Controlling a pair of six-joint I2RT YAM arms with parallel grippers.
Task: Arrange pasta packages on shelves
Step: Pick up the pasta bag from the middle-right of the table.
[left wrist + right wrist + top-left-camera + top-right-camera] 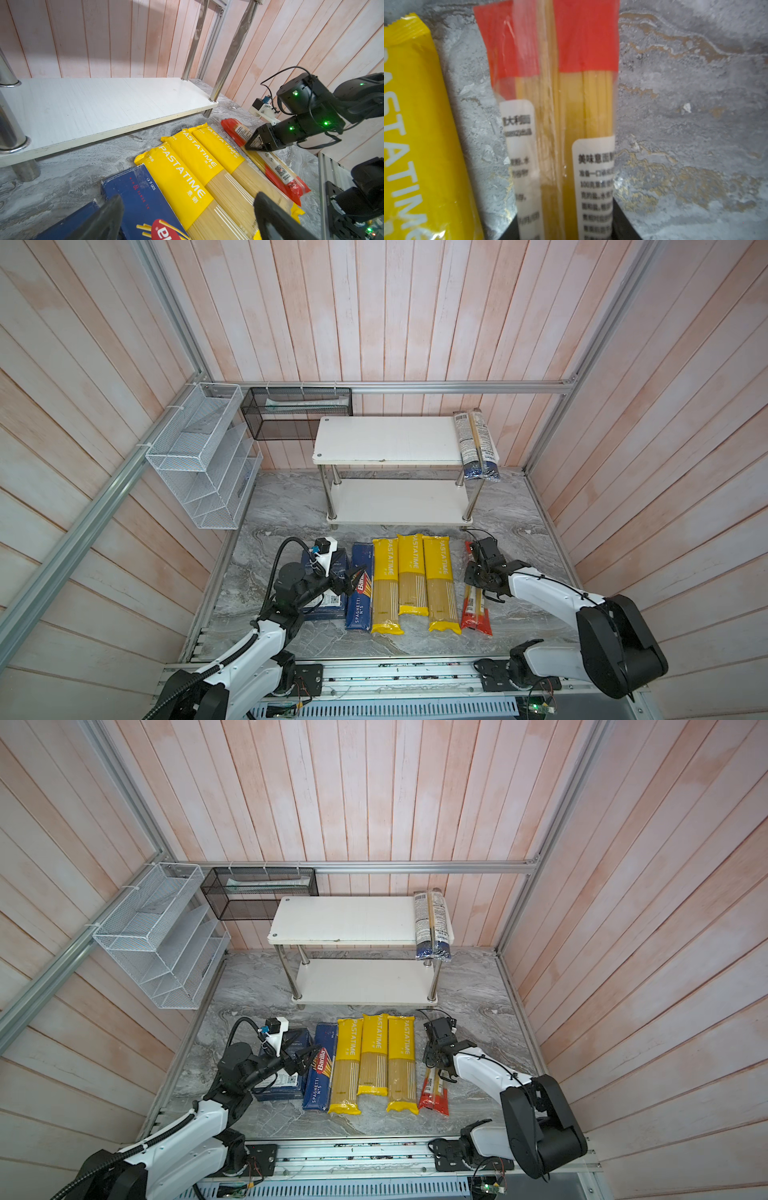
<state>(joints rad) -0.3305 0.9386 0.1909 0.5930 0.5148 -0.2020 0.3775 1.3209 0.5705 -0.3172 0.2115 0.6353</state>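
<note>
So the table (519,531) is grey marble-look stuff. Along its 6 o'clock side a row of packs lies flat. At 7 there's one dark blue box (326,608) under the left arm, with the Barilla box (360,593) beside it. The three yellow PASTATIME bags (412,572) are in the middle and the red-ended bag (478,618) is at 5.

Further back toward 12 is the white rack, with a lower shelf (399,499) and a top shelf (386,439). The dark-blue-ended bag (476,443) lies across the top shelf's 3 o'clock end, its near end poking over the edge. A white wire basket (199,456) hangs at 10 and a black mesh basket (291,414) at 11. Pinkish plank walls (415,323) run all around.

The left fingers (104,218) are spread wide above the Barilla box, gripping nothing. The right fingers (619,228) are pinched against both long sides of the red-ended bag, which lies on the table.
</note>
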